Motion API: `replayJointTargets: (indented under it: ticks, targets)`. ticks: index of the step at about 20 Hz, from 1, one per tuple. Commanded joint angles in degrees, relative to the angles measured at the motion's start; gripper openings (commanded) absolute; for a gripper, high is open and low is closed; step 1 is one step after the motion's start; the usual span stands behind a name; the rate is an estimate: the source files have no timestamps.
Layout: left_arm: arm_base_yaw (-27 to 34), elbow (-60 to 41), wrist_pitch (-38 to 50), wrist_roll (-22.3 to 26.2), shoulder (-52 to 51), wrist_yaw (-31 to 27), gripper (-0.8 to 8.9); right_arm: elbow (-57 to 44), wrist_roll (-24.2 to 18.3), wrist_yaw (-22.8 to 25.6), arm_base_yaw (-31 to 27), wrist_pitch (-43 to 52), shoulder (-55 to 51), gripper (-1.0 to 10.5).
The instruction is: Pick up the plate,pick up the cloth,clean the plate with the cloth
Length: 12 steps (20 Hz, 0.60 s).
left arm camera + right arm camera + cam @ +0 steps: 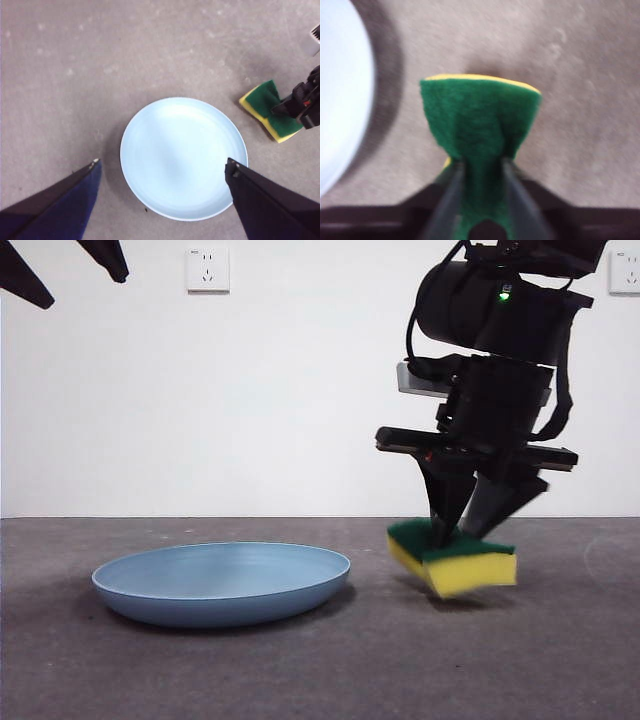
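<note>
A light-blue plate (222, 583) rests flat on the grey desk (320, 670). Just beside it, the right gripper (462, 530) has its fingers clamped on the sponge-like cloth (455, 558), green side up, tilted and seemingly just off the desk. The left gripper (162, 167) hangs high above the plate, fingers spread wide apart.

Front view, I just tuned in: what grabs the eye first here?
The right claw comes down from the upper right, pinching a yellow sponge with a green scouring layer; the sponge hangs tilted just off the grey table. Beside it lies a wide light-blue plate, flat on the table and untouched. The left claw hovers open above the plate, seen only as black tips at the top left corner of the front view.
</note>
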Motion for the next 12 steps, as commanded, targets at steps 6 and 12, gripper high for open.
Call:
replayJointTargets:
  ticks: [6, 12]
  targets:
    - [-0.22, -0.42, -0.07, -0.74, -0.02, -0.02, 4.09, -0.09, -0.50, 0.39, -1.42, -0.87, 0.20, 4.9]
    - [-0.22, -0.42, -0.02, -0.70, -0.02, -0.11, 3.27, 0.26, -0.44, -0.11, -1.31, -3.30, -8.35, 2.5]
